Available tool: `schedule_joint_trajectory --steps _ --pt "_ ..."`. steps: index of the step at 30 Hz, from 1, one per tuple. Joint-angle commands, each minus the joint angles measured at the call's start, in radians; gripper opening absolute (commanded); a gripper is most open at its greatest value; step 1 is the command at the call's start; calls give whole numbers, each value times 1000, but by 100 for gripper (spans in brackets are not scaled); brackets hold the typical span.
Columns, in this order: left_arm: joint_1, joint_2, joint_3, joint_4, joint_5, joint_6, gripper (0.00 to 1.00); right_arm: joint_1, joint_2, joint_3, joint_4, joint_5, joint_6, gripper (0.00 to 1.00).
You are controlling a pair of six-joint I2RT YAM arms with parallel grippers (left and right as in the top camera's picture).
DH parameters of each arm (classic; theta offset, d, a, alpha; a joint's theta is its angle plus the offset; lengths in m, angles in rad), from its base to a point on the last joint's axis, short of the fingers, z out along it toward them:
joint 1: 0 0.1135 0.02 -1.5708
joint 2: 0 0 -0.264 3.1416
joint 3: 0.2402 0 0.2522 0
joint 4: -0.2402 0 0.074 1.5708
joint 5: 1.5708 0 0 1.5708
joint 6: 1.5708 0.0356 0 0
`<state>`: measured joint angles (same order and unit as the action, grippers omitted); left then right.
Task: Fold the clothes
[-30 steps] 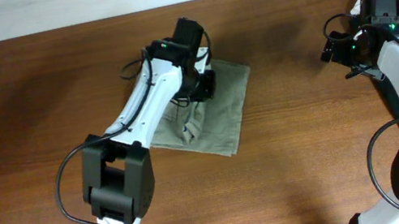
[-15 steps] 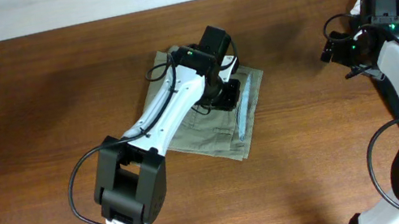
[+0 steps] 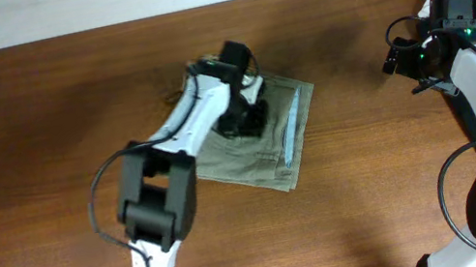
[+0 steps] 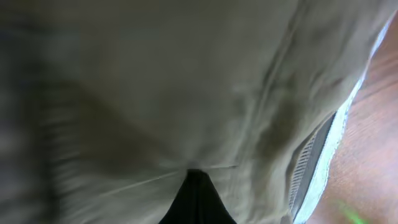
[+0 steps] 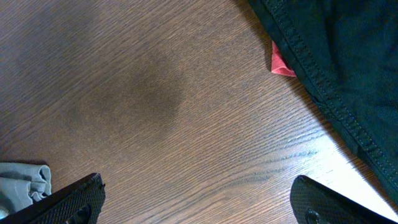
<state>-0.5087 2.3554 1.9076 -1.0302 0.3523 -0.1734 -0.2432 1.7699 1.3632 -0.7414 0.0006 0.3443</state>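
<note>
Two claws differ. The left gripper (image 3: 245,117) sits on the folded khaki trousers (image 3: 266,153) at mid-table. Cloth fills its wrist view and only one dark fingertip (image 4: 196,199) shows, so its spread cannot be told. The right gripper (image 5: 196,186) hangs wide apart, holding nothing, over the table (image 5: 155,112) beside the black trousers (image 5: 336,50). The khaki bundle lies skewed, its pale-lined edge (image 3: 291,129) running far-right to near-left.

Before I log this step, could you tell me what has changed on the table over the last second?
The left gripper swept right over the beige khaki cotton trousers, laying their bunched fold flat so a pale lining strip shows at the right edge, then drew back left. The open right gripper and black trousers stayed put.
</note>
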Motion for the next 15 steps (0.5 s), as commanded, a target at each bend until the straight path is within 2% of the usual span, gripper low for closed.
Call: schedule_joint_trajectory --steps 1,8,13,14,15 --pt "-36 25 8 0 79 9 1 0 -13 11 0 12 8 99" --pt "-115 99 8 10 108 2 1 0 -13 11 0 12 8 99" --pt "-74 54 93 -55 73 11 1 0 -13 11 0 12 8 99" --pt "-47 39 136 -84 62 33 9 0 -13 11 0 12 8 99" --pt "-23 25 177 -106 60 76 36 0 -13 11 0 12 8 99"
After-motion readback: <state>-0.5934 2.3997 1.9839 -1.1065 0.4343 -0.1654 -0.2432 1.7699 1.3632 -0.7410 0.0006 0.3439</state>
